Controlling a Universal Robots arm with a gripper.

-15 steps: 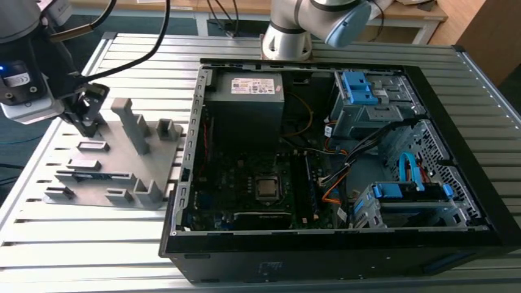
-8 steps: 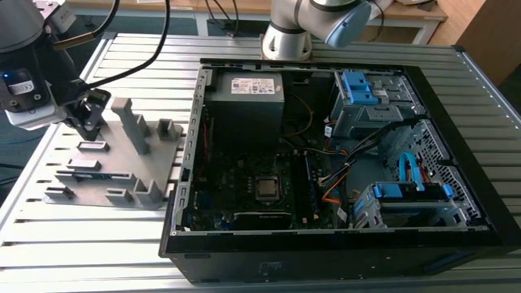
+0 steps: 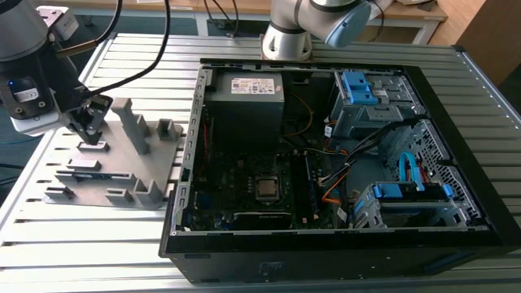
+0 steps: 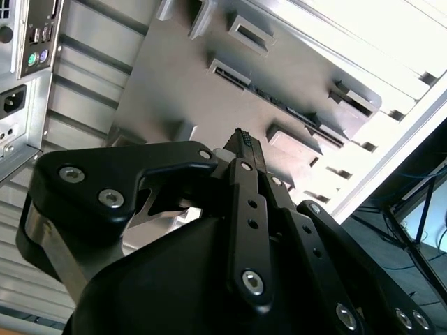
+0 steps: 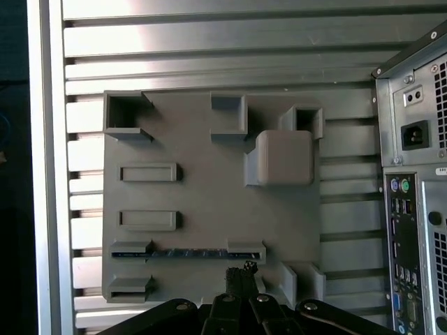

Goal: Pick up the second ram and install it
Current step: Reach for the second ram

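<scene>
- The second ram (image 3: 91, 176), a slim, flat, dark blue-green memory stick, stands on its long edge at the exterior view's left. It is slotted between two low gray end blocks (image 5: 129, 248) of the holder plate.
- Handling call: it looks light and stiff but thin, with a fragile contact edge and small chips on its faces. The safest hold seems to be across the flat faces near the middle of the upper edge, lifting straight up so the board does not twist in its slots.
- The black two-finger gripper (image 3: 89, 135) hangs over that plate. In the first wrist view its tips (image 5: 241, 271) sit just beside the stick's line and close to one end block. The jaws are drawn narrow, the tips nearly meeting, with nothing between them.
- The gray moulded plastic holder plate (image 5: 209, 202) carries plenty of clutter. Empty slot blocks sit in rows, and a tall gray post (image 3: 130, 122) rises near the arm, likely the closest obstacle.
- The ribbed silver metal table (image 3: 82, 244) lies under it all.
- Moving right, the open black computer case (image 3: 326, 247) has its wall rising just beside the plate.
- Inside it are a gray boxy power supply (image 3: 244, 104) and a dark motherboard (image 3: 236, 183), with loose cables across the middle.
- Furthest right sit the blue-handled drive cages (image 3: 358, 88).
</scene>
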